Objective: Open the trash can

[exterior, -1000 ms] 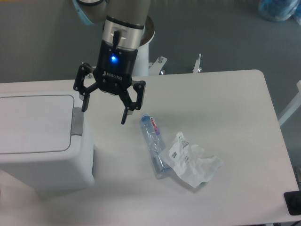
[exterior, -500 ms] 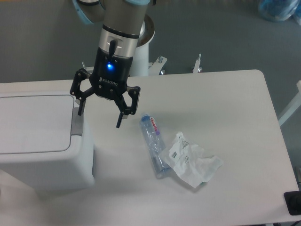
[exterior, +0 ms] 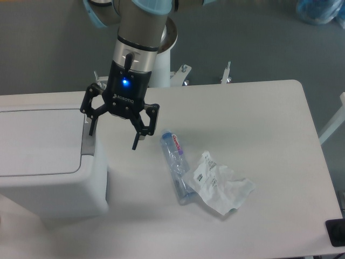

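White trash can (exterior: 48, 162) with grey latch (exterior: 88, 144), black end effector (exterior: 113, 135) glowing blue, clear bottle (exterior: 176, 166) on white table (exterior: 259, 124).

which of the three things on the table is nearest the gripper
The trash can. The open gripper hangs right at its lid's right edge, by the grey latch, while the bottle and the crumpled wrapper lie further right.
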Tool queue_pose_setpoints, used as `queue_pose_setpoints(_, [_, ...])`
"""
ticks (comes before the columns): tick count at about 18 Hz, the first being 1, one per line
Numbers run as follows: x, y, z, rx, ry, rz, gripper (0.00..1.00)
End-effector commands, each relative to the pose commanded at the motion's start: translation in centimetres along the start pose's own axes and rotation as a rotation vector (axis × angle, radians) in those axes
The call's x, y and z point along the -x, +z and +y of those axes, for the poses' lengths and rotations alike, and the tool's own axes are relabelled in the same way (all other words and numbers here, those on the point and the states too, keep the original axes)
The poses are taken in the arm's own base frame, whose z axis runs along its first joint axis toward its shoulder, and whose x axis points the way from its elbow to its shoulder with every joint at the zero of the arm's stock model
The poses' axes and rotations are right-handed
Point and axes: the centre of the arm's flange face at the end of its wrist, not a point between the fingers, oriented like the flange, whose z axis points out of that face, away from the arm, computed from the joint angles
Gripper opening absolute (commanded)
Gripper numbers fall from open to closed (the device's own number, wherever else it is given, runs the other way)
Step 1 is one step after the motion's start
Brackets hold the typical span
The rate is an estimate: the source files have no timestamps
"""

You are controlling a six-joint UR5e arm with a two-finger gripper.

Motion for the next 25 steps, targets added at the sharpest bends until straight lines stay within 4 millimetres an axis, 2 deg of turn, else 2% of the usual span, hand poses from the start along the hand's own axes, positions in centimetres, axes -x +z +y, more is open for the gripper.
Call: queue_pose_setpoints(25, [0.1, 1.3, 0.3, 0.019, -0.004, 0.012, 1.00])
